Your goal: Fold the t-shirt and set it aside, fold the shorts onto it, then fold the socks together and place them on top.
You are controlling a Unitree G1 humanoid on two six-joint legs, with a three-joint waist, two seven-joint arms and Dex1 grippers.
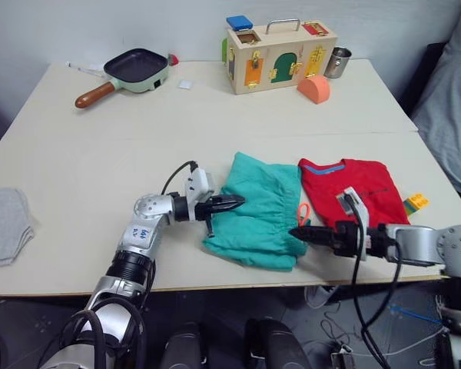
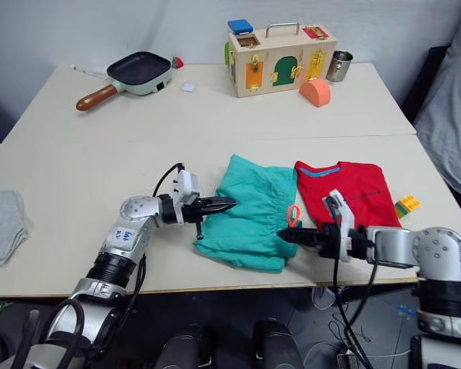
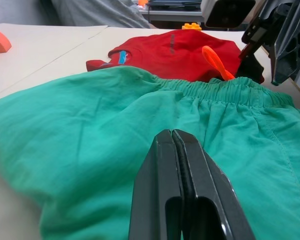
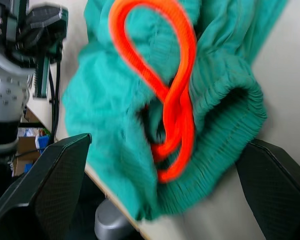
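The red t-shirt (image 1: 352, 188) lies as a compact rectangle near the table's front right, blue neckband facing away from me. The teal-green shorts (image 1: 260, 215) lie rumpled just left of it, touching its edge, with the orange drawstring loop (image 1: 303, 213) at their right side. My left gripper (image 1: 239, 202) is shut, its tips resting over the shorts' left part (image 3: 90, 135). My right gripper (image 4: 167, 141) is open, its fingers (image 4: 45, 185) either side of the waistband corner and the drawstring loop (image 4: 175, 95). A light grey sock (image 1: 6, 224) lies at the table's far left edge.
At the back stand a frying pan (image 1: 131, 69), a wooden latch box (image 1: 280, 55), a metal cup (image 1: 338, 62) and an orange block (image 1: 314, 88). A small yellow-green toy block (image 1: 416, 202) sits right of the t-shirt. A person in grey (image 1: 449, 108) sits at the right.
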